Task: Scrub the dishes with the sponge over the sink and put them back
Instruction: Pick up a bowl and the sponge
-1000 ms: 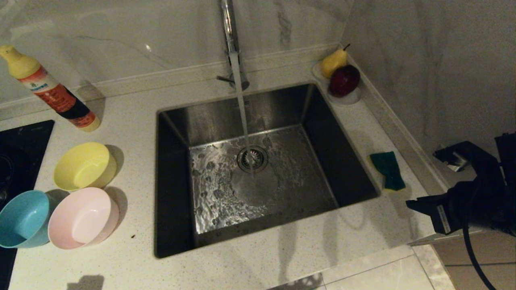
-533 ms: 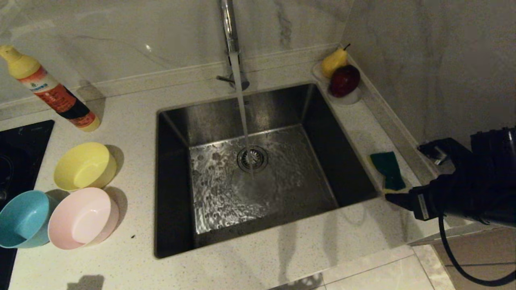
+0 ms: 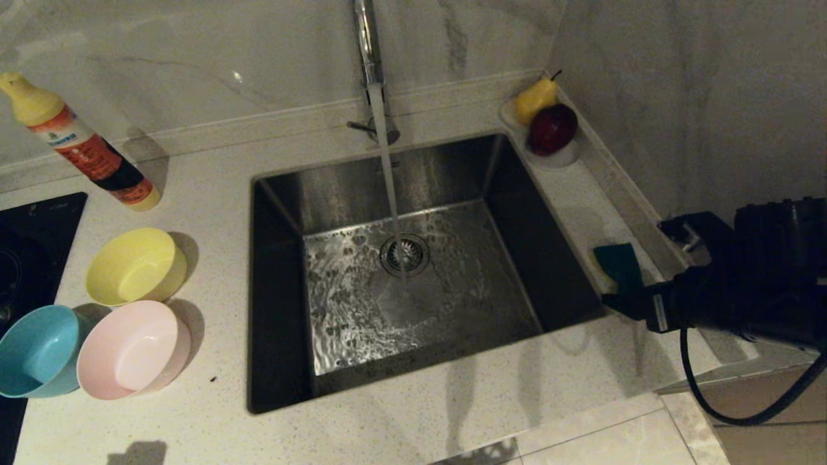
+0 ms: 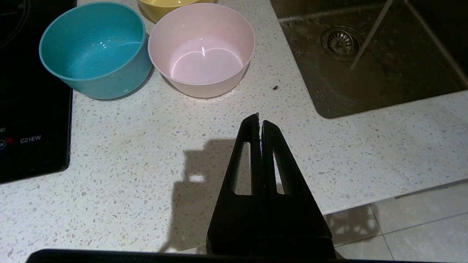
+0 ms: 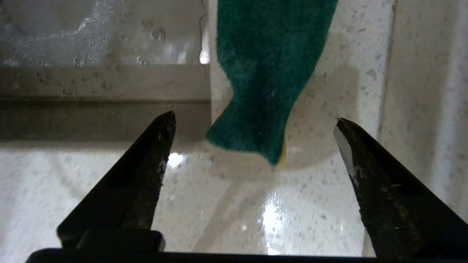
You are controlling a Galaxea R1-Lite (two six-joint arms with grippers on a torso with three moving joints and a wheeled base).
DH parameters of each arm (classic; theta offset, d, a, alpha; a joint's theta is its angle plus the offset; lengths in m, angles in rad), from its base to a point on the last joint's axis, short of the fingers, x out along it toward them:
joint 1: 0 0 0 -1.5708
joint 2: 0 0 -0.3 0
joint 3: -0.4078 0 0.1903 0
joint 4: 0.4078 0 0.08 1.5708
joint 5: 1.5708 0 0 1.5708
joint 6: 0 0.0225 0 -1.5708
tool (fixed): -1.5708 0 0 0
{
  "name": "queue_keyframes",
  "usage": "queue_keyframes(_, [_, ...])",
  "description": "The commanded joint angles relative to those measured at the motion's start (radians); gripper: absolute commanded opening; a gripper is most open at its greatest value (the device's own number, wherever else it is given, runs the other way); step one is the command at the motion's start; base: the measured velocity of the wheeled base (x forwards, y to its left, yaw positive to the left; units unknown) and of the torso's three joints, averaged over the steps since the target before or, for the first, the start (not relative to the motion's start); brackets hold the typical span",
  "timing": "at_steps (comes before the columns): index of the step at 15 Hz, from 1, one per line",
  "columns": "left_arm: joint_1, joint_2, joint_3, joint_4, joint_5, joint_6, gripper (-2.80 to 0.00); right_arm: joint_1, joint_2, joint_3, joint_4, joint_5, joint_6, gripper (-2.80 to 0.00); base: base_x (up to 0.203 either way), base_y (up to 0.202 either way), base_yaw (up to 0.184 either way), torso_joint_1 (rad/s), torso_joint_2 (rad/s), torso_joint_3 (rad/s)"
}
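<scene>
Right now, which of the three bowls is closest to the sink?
The pink bowl. It sits nearest the sink edge; the yellow bowl is slightly farther, and the blue bowl is farthest, by the black cooktop.

A pale speckled stone desk (image 3: 400,426) meets white marble walls (image 3: 194,58) veined in grey, which close in a corner at the right. A black cooktop (image 3: 32,219) sits at the left edge; light floor tiles (image 3: 614,445) show below.
</scene>
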Motion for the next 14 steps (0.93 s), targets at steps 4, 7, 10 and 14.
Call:
queue_keyframes(4, [0.000, -0.001, 0.031, -0.001, 0.000, 0.000, -2.80, -0.011, 0.031, -0.030, -0.004, 0.000, -0.005, 0.00, 0.000, 0.000, 0.000, 0.000, 0.00, 0.000])
queue_keyframes(7, [0.000, -0.001, 0.031, -0.001, 0.000, 0.000, -2.80, -0.011, 0.035, -0.039, -0.005, 0.000, -0.008, 0.00, 0.000, 0.000, 0.000, 0.000, 0.00, 0.000])
queue_keyframes(10, [0.000, -0.001, 0.031, -0.001, 0.000, 0.000, -2.80, -0.014, 0.038, -0.043, -0.003, -0.001, -0.010, 0.00, 0.000, 0.000, 0.000, 0.000, 0.00, 0.000])
queue_keyframes(14, [0.000, -0.001, 0.031, -0.001, 0.000, 0.000, -2.80, -0.014, 0.053, -0.042, -0.003, -0.002, -0.008, 0.00, 0.000, 0.000, 0.000, 0.000, 0.00, 0.000])
